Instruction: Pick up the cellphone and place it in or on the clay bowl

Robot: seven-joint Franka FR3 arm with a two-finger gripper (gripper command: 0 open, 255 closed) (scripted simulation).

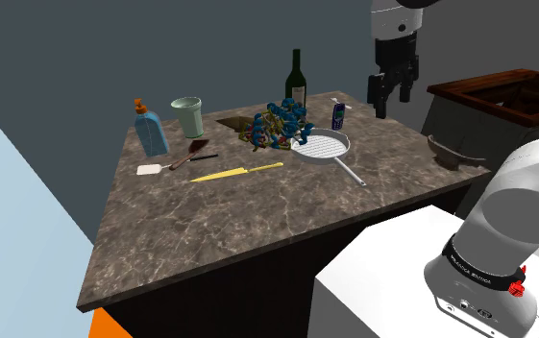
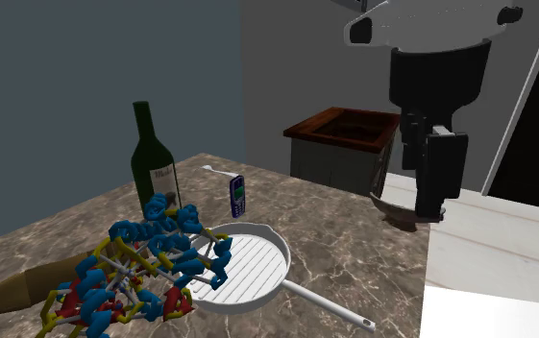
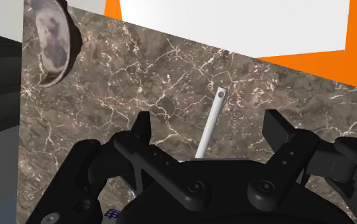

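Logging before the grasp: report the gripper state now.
Gripper: open, fingers apart, holding nothing; the cellphone is not in its grasp.

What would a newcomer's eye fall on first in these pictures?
The bright tangle of blue, yellow and red pieces on the marble table, against a white pan. Then the open black gripper hanging high beside the small blue cellphone, which stands near a dark bottle.
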